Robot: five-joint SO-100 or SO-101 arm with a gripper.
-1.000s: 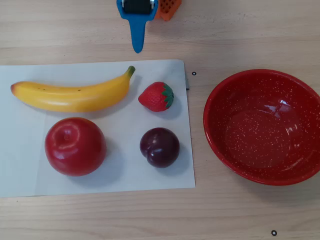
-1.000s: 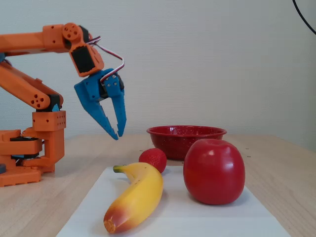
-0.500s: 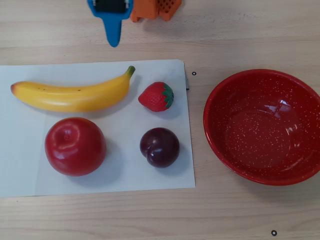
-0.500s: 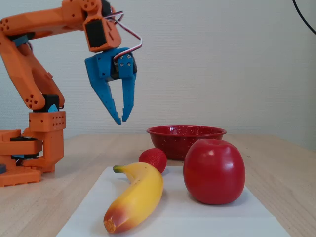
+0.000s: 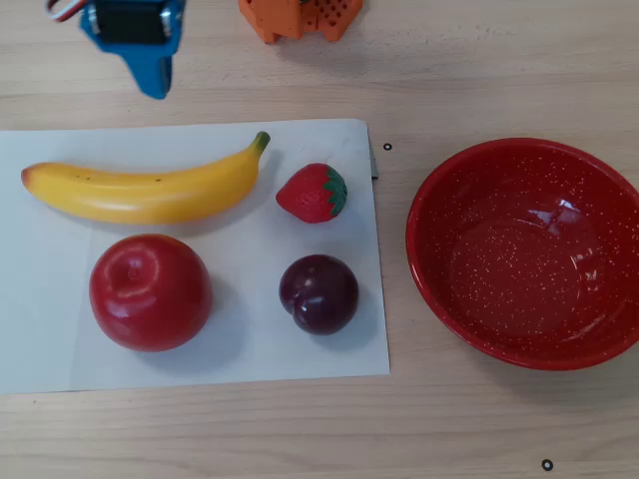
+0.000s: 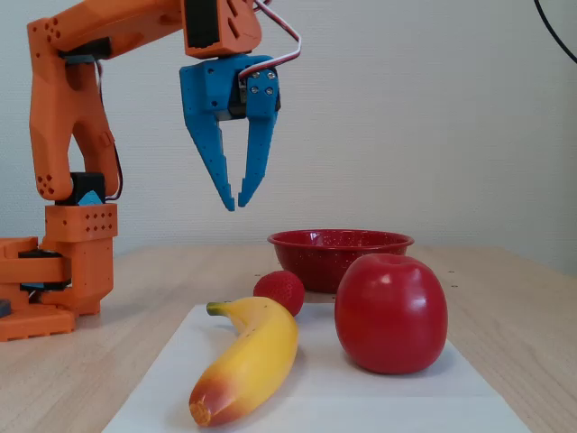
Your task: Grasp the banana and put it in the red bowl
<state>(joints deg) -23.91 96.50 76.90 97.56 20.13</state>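
The banana (image 5: 150, 192) lies across the back of a white paper sheet, yellow with a green stem tip pointing right in the overhead view; in the fixed view the banana (image 6: 248, 361) points its orange-tinged end at the camera. The red bowl (image 5: 414, 239) sits off the sheet on the right and is empty; the fixed view shows the red bowl (image 6: 334, 266) far behind the fruit. My blue gripper (image 6: 236, 204) hangs high in the air, pointing down, tips nearly together with nothing between them. Overhead, the gripper (image 5: 155, 88) is behind the banana's middle.
A red apple (image 5: 150, 291) (image 6: 390, 311), a strawberry (image 5: 313, 193) (image 6: 279, 290) and a dark plum (image 5: 319, 292) share the white sheet (image 5: 339, 339) with the banana. The orange arm base (image 6: 54, 280) (image 5: 300, 15) stands at the table's back.
The gripper has swung left in the overhead view, from above the stem end toward the banana's middle. In the fixed view it has risen and come forward. The fruit and bowl have not moved.
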